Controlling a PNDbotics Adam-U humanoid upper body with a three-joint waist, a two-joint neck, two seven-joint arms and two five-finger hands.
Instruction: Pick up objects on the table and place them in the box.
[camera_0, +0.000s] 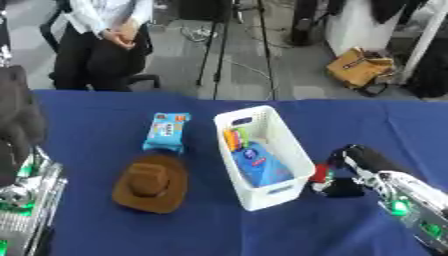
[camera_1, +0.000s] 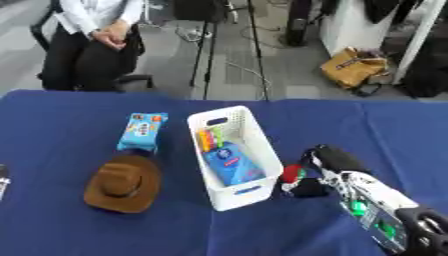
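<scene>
- Blue cloth covers the surface (camera_0: 105, 235); grey floor, a tripod and a tan bag lie beyond its far edge.
- White box (camera_0: 294, 155) sits mid-surface, long side running from the far edge toward the near edge, slightly askew.
- Inside the box I see a blue packet (camera_0: 260, 165) toward its near end, and a small orange and green item (camera_0: 234, 138) at the far end.
- Blue snack pack (camera_0: 166, 131) lies left of the box, apart from it, toward the far edge.
- Brown hat (camera_0: 150, 184) sits just nearward of the snack pack, crown up, well left of the box.
- My right hand (camera_1: 325, 161) is low just beside the box's right wall near its near corner, fingers curled round a small red object (camera_1: 291, 173) with a bit of green.
- Left arm hardware shows at the near left corner; left hand itself is raised above it, at the left edge of the left eye view.
</scene>
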